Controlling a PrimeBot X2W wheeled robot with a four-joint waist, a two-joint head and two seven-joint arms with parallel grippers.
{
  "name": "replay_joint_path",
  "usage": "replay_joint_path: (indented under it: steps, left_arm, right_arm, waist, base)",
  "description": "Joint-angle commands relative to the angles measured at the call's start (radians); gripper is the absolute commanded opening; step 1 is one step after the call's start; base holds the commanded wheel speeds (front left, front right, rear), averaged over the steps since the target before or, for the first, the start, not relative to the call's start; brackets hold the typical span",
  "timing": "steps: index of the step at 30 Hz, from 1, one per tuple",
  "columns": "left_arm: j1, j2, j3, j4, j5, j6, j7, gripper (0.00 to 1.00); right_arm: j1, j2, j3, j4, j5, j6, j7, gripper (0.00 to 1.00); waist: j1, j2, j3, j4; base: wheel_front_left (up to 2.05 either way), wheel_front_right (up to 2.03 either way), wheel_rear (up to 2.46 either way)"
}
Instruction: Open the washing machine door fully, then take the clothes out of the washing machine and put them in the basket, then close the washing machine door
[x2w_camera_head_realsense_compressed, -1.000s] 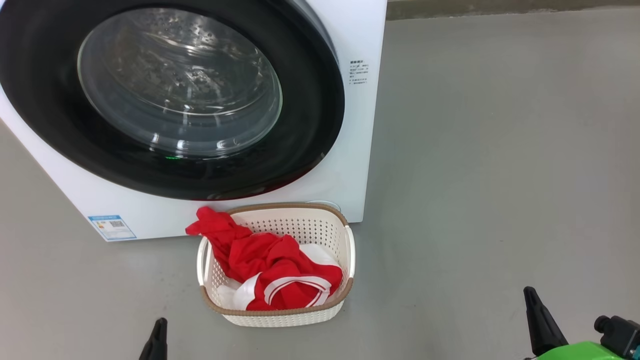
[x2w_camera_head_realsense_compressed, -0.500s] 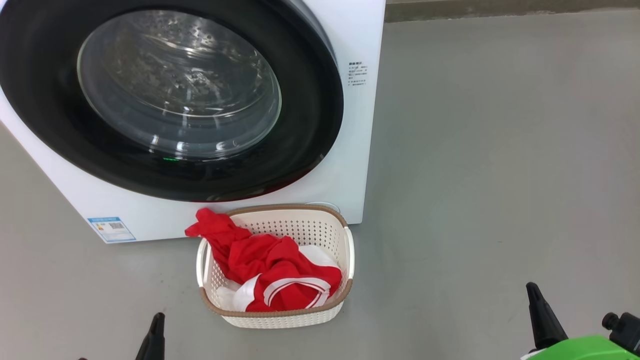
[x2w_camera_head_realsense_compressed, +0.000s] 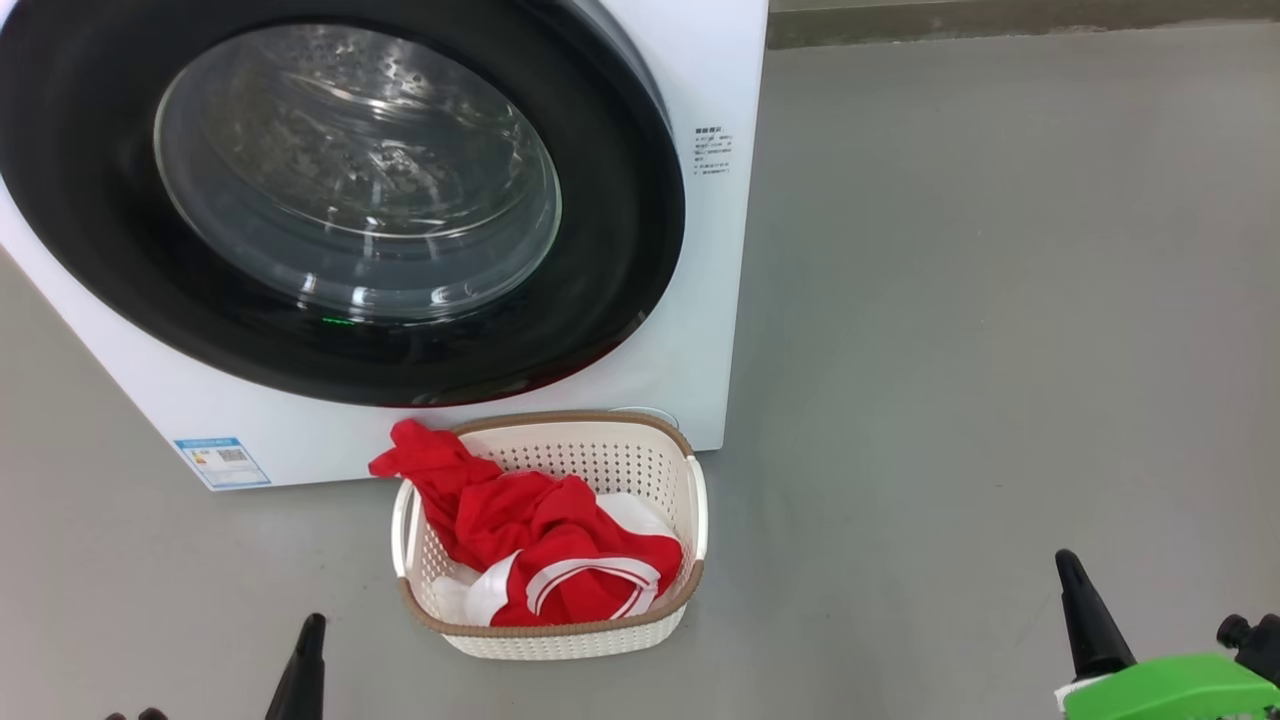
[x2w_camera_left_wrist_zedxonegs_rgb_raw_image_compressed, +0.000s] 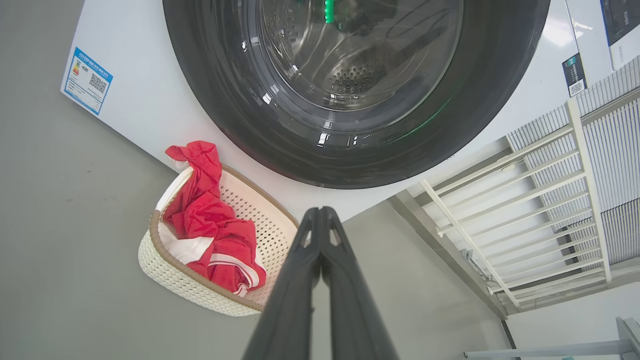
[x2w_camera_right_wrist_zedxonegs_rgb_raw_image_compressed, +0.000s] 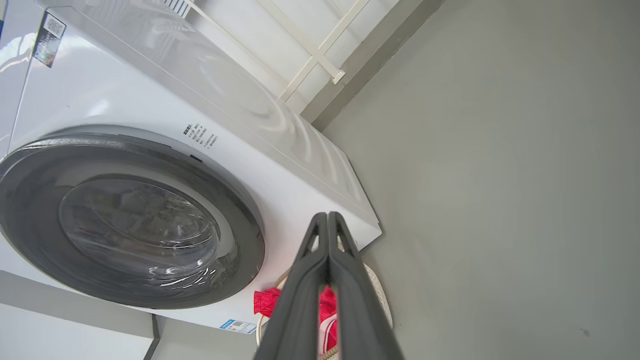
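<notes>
The washing machine door (x2w_camera_head_realsense_compressed: 355, 170) sits flush against the white front of the washing machine (x2w_camera_head_realsense_compressed: 700, 330), and the drum behind its glass looks empty. Whether the latch has caught is hard to tell from this angle. The clothes (x2w_camera_head_realsense_compressed: 530, 540) lie heaped in the basket (x2w_camera_head_realsense_compressed: 694, 480), which stands on the floor (x2w_camera_head_realsense_compressed: 1000, 350) at 6 o'clock from the door, touching or just short of the machine's front. One red fold hangs over the rim at 10 o'clock.

The left gripper (x2w_camera_head_realsense_compressed: 300, 670) hangs at 7 o'clock from the basket and the right gripper (x2w_camera_head_realsense_compressed: 1085, 620) at 4 o'clock, well apart from it. Each has its fingers pressed together tip to tip, with nothing between them.

The door is probably stiff and fairly heavy, and its glossy black rim would be slippery. A flat push on the rim would suit it better than a pinch on the bulging glass. The clothes are soft and light, so any bunched fold gives a hold. The basket would likely slide if nudged.

A blue label (x2w_camera_head_realsense_compressed: 222, 462) sits low on the front at 8 o'clock from the door. A white slatted rack (x2w_camera_left_wrist_zedxonegs_rgb_raw_image_compressed: 550, 200) stands beside the machine, clear of both arms.
</notes>
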Motion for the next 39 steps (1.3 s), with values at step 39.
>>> replay_joint_path:
  steps: [39]
  left_arm:
    - [-0.107,-0.012,0.06,-0.005,-0.399,-0.006,0.115,0.0]
  right_arm:
    - [-0.116,-0.018,-0.001,-0.049,0.403,-0.001,0.118,0.0]
  waist:
    - [-0.0001,0.0,-0.013,-0.006]
  base:
    - [0.0,0.0,0.0]
